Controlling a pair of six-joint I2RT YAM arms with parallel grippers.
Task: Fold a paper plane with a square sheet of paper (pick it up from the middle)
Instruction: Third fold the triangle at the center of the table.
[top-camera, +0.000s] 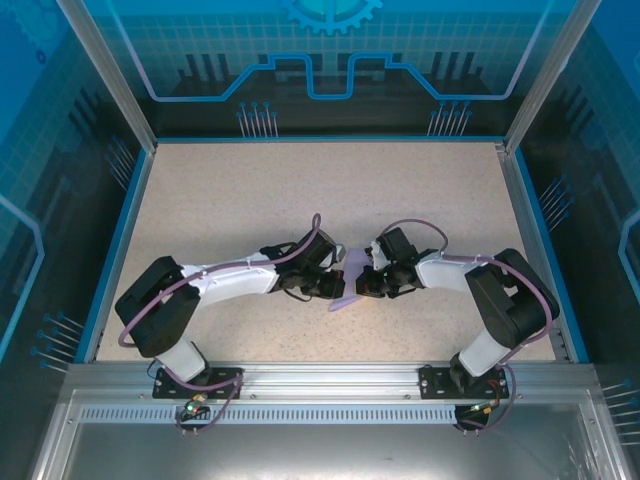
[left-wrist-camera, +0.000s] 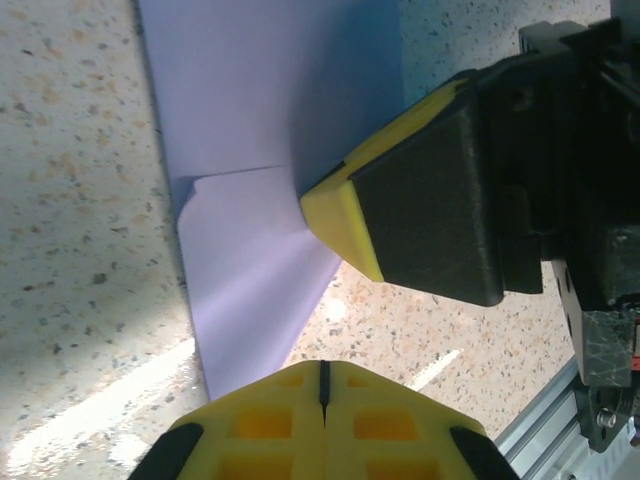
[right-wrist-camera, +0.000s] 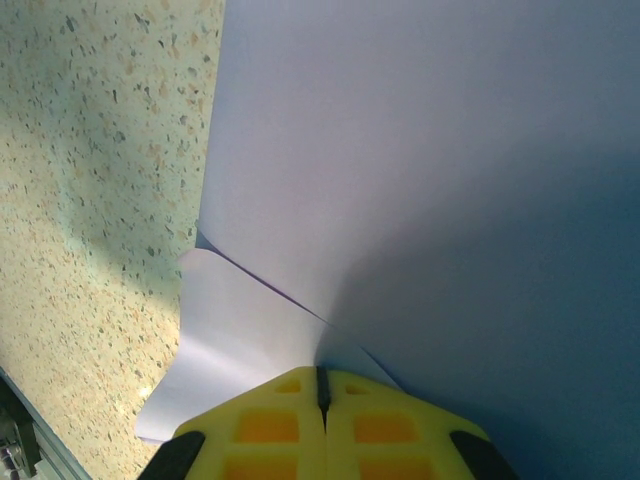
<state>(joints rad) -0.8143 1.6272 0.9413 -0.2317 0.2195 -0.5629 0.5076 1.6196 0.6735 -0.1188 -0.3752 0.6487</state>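
Observation:
The square sheet of paper (top-camera: 352, 268) is pale lilac and sits between the two arms at the table's near middle. It is partly folded, and a flap (right-wrist-camera: 240, 320) lies over its lower part. My right gripper (right-wrist-camera: 322, 372) is shut on the paper, whose creases run into the seam of the jaws. In the left wrist view one of its yellow pads (left-wrist-camera: 340, 215) presses the sheet (left-wrist-camera: 260, 120) from the right. My left gripper (left-wrist-camera: 323, 368) is shut, its tip just past the paper's lower edge, with nothing seen between its fingers. From above, the left gripper (top-camera: 338, 285) and right gripper (top-camera: 362, 284) nearly touch.
The speckled beige table (top-camera: 320, 190) stretches far behind the grippers, bounded by a blue rim (top-camera: 120, 230). An aluminium rail (top-camera: 320, 375) runs along the near edge, close behind both wrists, and appears again as a rail corner (left-wrist-camera: 540, 430).

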